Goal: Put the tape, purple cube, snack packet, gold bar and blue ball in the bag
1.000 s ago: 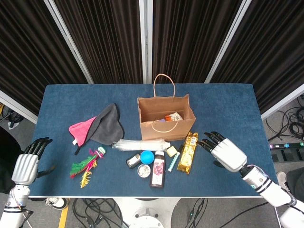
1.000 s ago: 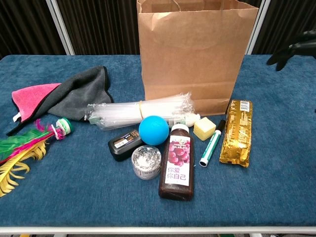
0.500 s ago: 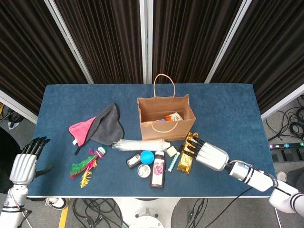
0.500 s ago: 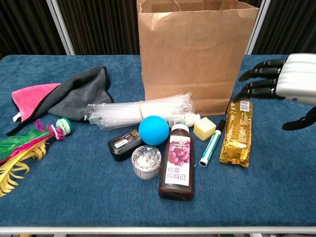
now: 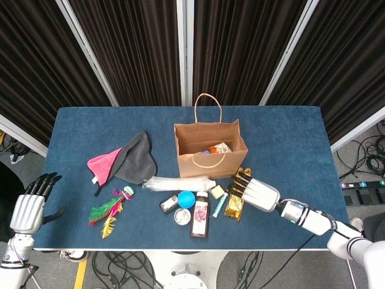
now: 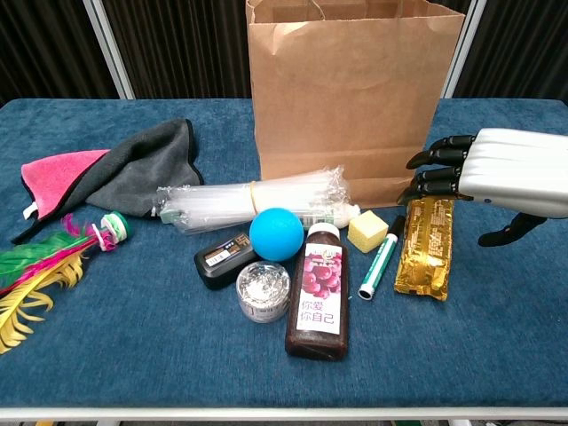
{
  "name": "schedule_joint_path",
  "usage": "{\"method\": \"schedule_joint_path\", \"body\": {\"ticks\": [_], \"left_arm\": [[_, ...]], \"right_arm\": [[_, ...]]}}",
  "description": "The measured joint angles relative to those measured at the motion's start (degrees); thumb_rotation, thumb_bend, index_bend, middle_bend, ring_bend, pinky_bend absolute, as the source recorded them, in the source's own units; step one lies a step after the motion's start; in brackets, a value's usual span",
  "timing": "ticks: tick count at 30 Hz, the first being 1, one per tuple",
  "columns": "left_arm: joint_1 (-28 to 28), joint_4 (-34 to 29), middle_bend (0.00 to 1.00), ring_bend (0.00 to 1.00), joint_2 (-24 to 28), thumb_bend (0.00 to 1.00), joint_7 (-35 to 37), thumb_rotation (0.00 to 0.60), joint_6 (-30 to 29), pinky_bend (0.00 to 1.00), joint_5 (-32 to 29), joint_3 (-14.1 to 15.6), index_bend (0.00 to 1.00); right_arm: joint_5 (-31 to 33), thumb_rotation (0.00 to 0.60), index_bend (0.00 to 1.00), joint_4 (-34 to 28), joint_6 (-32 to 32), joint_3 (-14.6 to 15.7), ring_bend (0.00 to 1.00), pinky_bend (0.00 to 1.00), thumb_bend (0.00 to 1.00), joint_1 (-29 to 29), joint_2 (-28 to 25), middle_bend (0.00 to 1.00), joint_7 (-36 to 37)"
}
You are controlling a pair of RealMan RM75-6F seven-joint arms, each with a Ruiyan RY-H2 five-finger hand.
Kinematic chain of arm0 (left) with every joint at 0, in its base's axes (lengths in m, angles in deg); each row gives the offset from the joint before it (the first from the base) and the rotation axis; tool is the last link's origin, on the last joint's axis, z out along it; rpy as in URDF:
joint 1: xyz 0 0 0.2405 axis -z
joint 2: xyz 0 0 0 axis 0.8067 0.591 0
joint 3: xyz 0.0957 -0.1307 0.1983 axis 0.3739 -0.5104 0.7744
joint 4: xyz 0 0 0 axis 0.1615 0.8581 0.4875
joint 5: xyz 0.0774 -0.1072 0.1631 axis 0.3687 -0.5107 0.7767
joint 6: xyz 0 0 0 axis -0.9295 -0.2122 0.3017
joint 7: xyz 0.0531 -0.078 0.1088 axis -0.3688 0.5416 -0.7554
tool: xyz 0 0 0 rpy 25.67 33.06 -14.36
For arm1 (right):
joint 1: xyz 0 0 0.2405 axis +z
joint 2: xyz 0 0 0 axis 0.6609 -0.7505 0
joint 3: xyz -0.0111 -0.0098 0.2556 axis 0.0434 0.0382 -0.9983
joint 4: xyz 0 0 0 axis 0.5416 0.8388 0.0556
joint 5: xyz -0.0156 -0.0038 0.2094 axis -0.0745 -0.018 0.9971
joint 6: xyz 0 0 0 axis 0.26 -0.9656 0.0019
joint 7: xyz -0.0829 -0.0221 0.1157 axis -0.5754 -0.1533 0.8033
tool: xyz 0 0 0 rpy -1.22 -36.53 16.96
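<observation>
On the tabletop: the blue felt-covered tabletop (image 5: 78, 126) carries all items listed below.
Right robot hand: my right robot hand (image 6: 497, 173) hangs over the far end of the gold foil bar (image 6: 426, 235), fingers (image 6: 437, 162) curled down toward it and spread, thumb out to the side. It grips nothing; whether the fingertips touch the foil, I cannot tell.
Left robot hand: my left robot hand (image 5: 29, 208) sits off the left edge of the tabletop, fingers extended and apart, holding nothing.
Bag: the brown paper bag with a loop handle (image 5: 207, 150) stands upright at mid-tabletop, mouth open. A purple item and a printed snack packet (image 5: 219, 147) show inside it from the head view.
Gold bar: lies flat, lengthwise, just right of the bag's front corner.
Blue ball: the blue round ball (image 6: 277, 233) rests in front of the bag, touching the clear plastic-wrapped bundle (image 6: 253, 204).
Tub: the clear round tub with silvery contents sits upright, just beside the ball.
Other items: a dark juice bottle with a purple label (image 6: 319, 293), a black-capped marker (image 6: 380, 257), a pale yellow cube (image 6: 367, 230), a small black box (image 6: 224, 259), a grey and pink cloth (image 5: 126, 159) and a cluster of coloured feathers (image 5: 107, 212).
</observation>
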Motion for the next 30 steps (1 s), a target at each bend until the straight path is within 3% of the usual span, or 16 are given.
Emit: {"method": "schedule_joint_path", "body": {"ticks": [7, 19, 30], "left_arm": [[0.0, 0.7, 0.26, 0.16, -0.1, 0.22, 0.6, 0.6, -0.1, 0.25, -0.1, 0.0, 0.22], [0.2, 0.6, 0.26, 0.16, 0.3, 0.22, 1.0, 0.6, -0.2, 0.25, -0.3, -0.3, 0.22], [0.0, 0.4, 0.26, 0.16, 0.4, 0.22, 1.4, 0.6, -0.4, 0.25, -0.3, -0.1, 0.22]], "right_arm": [[1.5, 0.6, 0.2, 4.7, -0.5, 1.2, 0.13, 0.21, 0.0, 1.0, 3.9, 0.27, 0.8], [3.3, 0.6, 0.24, 7.3, 0.2, 3.1, 0.14, 0.22, 0.0, 2.2, 6.5, 0.28, 1.2], [4.3, 0.6, 0.42, 8.2, -2.5, 4.2, 0.33, 0.36, 0.08, 1.2, 6.9, 0.45, 0.2]]}}
